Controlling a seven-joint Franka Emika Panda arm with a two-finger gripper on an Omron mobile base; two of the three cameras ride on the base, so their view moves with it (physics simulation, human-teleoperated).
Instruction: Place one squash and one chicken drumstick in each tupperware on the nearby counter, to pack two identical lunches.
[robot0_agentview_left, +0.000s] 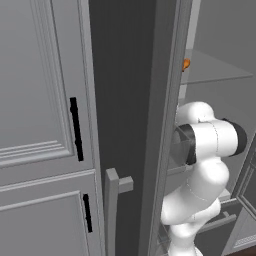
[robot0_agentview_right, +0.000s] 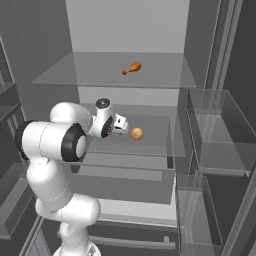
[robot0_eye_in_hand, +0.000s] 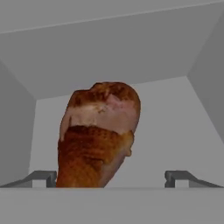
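Observation:
One orange-brown chicken drumstick lies on the middle glass shelf of the open fridge, close in front of my gripper. The gripper is open: its two fingertips stand wide apart on either side of the drumstick's near end. In the right base view my gripper reaches over that shelf just left of the drumstick. A second drumstick lies on the upper shelf, and its orange tip peeks past the door edge. The squash, the tupperware and the counter are out of view.
Glass fridge shelves are stacked above and below my hand. Clear door bins hang on the right. In the left base view, the dark fridge door edge and grey cabinet fronts with black handles stand close on the left.

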